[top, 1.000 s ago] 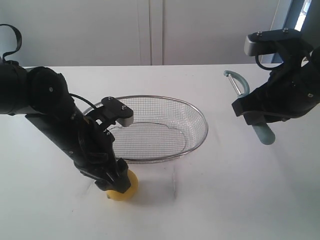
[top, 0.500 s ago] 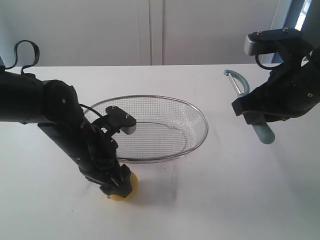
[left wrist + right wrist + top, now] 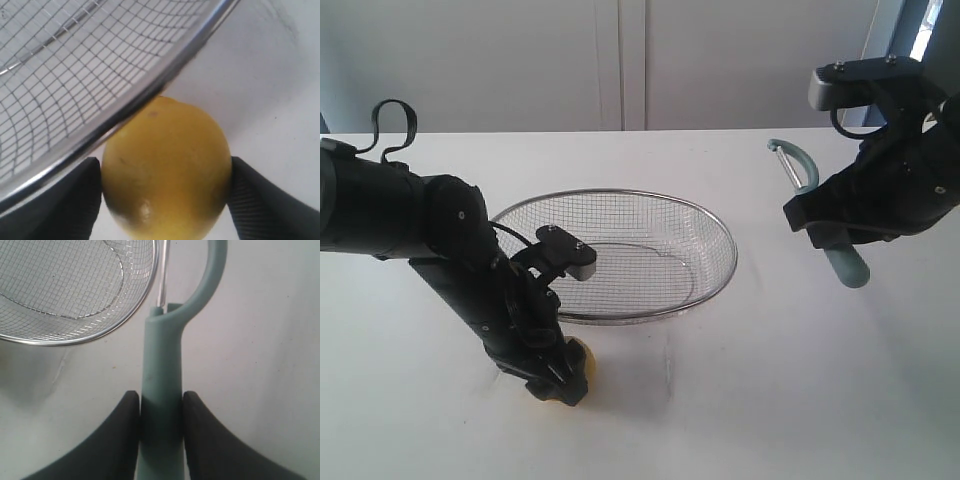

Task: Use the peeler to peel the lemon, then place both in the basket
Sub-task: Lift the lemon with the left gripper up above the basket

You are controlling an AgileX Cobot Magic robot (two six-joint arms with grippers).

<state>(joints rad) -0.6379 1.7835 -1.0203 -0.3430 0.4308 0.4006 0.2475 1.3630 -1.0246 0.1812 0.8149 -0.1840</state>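
Observation:
The yellow lemon [image 3: 580, 361] rests on the white table just in front of the wire basket [image 3: 724, 270]. My left gripper [image 3: 558, 382] is down over it, hiding most of it in the exterior view. In the left wrist view both black fingers [image 3: 75, 200] stand open on either side of the lemon [image 3: 167, 165], right beside the basket's rim [image 3: 150, 95]. My right gripper [image 3: 832, 236] hangs above the table right of the basket, shut on the teal handle of the peeler [image 3: 796, 162]. In the right wrist view the peeler [image 3: 162, 360] sticks out between the jaws of the right gripper [image 3: 160, 405].
The basket [image 3: 100, 334] holds nothing and lies mid-table. White cabinet doors stand behind the table. The bare white tabletop [image 3: 770, 380] stretches in front and to the right of the basket.
My left arm has sunk lower and leaned forward over the lemon, covering more of it. The right arm and peeler have not moved.

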